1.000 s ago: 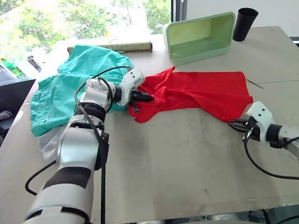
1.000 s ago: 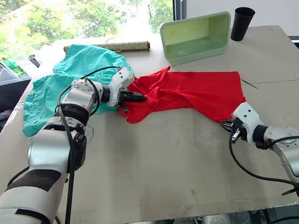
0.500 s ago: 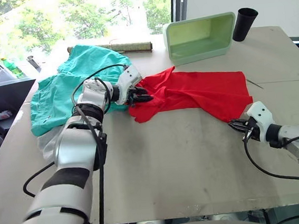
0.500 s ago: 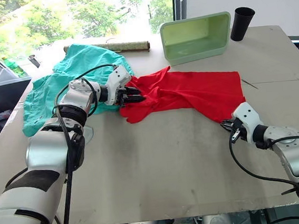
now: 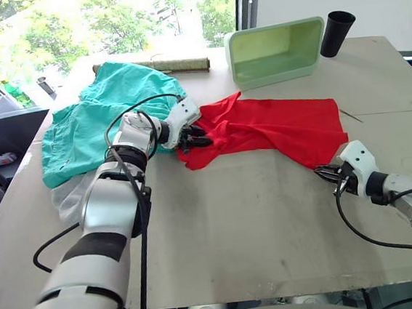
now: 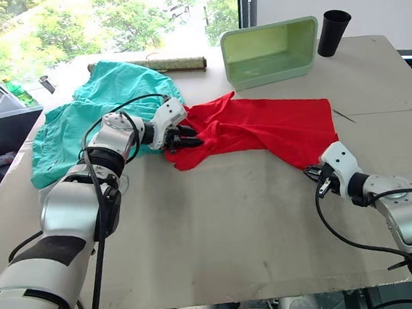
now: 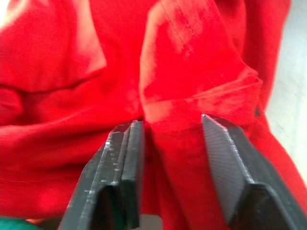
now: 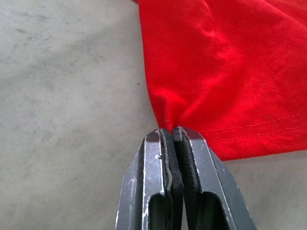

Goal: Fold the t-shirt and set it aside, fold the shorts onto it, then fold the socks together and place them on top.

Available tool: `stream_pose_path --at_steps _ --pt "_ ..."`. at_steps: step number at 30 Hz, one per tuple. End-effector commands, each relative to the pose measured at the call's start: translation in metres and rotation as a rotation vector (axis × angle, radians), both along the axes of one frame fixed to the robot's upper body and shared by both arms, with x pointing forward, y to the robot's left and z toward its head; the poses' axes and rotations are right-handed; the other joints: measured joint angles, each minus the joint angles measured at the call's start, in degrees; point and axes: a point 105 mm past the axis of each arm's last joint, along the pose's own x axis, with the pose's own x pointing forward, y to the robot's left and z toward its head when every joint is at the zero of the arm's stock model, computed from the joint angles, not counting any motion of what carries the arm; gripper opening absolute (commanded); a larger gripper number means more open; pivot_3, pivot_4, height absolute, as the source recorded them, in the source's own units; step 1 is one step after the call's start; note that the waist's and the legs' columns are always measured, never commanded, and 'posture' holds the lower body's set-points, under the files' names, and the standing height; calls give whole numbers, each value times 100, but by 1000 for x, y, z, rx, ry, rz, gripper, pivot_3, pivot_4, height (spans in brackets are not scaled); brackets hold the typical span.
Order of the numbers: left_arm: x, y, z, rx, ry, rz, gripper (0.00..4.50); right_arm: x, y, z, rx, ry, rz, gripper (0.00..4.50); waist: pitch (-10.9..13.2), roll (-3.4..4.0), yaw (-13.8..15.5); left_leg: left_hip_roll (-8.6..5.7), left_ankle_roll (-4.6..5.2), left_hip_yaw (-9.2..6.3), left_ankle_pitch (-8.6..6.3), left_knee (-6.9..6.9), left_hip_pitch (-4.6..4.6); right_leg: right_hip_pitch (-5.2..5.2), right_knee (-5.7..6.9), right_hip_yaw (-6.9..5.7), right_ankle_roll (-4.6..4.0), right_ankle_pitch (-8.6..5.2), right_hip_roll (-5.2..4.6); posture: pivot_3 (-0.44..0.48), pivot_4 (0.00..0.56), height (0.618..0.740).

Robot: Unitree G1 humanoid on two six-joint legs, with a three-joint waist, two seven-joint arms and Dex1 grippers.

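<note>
Right wrist view: the right gripper has its jaws pinching a corner of the t-shirt, which lies crumpled mid-counter; the left gripper, jaws spread, straddles a ridge of the cloth's far end. Closing there, then drawing both ends apart, should flatten it for folding. Shorts lie just beside. The scuffed grey counter carries a green bin and black cup before a bright window.

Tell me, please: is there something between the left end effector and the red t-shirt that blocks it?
Nothing visible blocks it. The left end effector is open, with a fold of the t-shirt already between its fingers. The right end effector is shut on the t-shirt's corner. The shorts lie behind the left wrist, not in front.
</note>
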Motion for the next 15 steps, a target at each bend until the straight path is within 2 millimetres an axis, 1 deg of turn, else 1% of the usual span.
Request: stream_pose_path --at_steps 1,5,9,12,15 --pt "-2 3 -1 17 12 -14 57 -3 2 -2 -1 12 7 0 0 0 0 0 0 0 0 0 0 0 0 0 0 0 0 0 150 740" --pt "0 3 3 -3 -8 3 57 -3 2 -1 -1 9 9 0 0 0 -1 0 0 0 0 0 0 0 0 0 0 0 0 0 150 740" --pt "3 4 10 -44 -28 22 57 -2 2 1 -6 0 13 0 0 0 0 0 0 0 0 0 0 0 0 0 0 0 0 0 150 740" --pt "3 7 20 -91 -38 16 57 1 0 9 -8 -25 11 0 0 0 -5 0 0 0 0 0 0 0 1 0 0 0 0 0 150 740" --pt "1 12 38 -160 -42 3 57 9 -5 28 -9 -78 -2 0 1 0 -13 0 0 0 0 1 0 0 2 0 -1 0 0 0 150 740"
